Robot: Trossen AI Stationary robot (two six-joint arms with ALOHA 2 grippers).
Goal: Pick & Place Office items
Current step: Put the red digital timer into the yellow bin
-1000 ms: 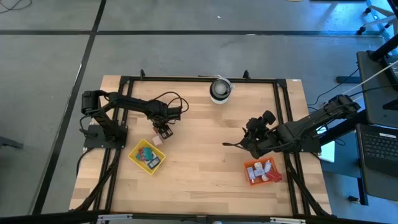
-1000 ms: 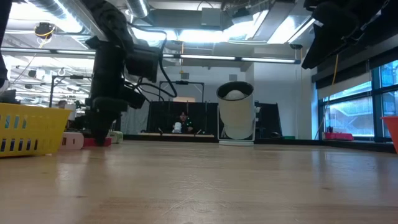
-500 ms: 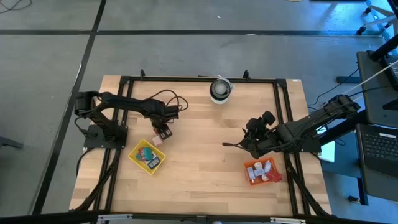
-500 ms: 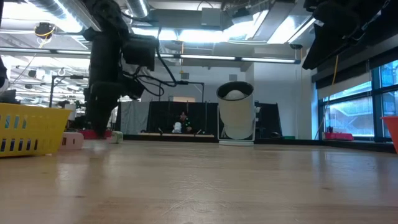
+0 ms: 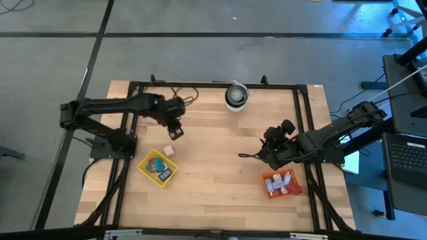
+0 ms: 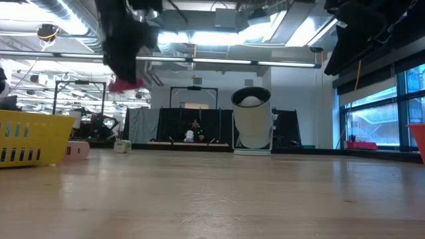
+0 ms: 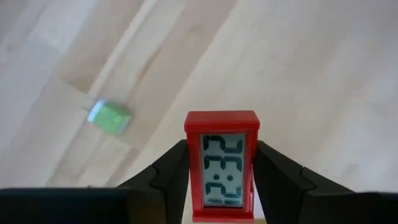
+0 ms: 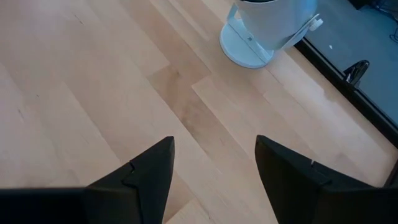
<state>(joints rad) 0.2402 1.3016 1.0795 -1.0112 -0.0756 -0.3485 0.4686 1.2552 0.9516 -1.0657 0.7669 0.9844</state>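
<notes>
While the left gripper [image 7: 221, 186] hangs above the counter [image 5: 220, 147], its jaws are closed on a small red clock [image 7: 221, 167] with a grey digit screen, one finger pressing each side of its red frame. The low view shows the red piece [image 6: 125, 83] lifted well clear of the wood. Below the jaws and a little to one side, a tiny green block [image 7: 109, 117] lies alone on the counter. In the high view a pale pink block [image 5: 169, 151] lies on the wood near the jaws, just beside the yellow tray [image 5: 157, 167], which holds several small coloured pieces. The white open canister with a dark inside stands further from these jaws, at the far edge of the counter.

The right gripper [image 8: 214, 168] waits over the other side, its jaws parted with nothing between them and only bare wood under them. Just beside it sits the orange tray [image 5: 281, 183], with some pale and red pieces inside.
</notes>
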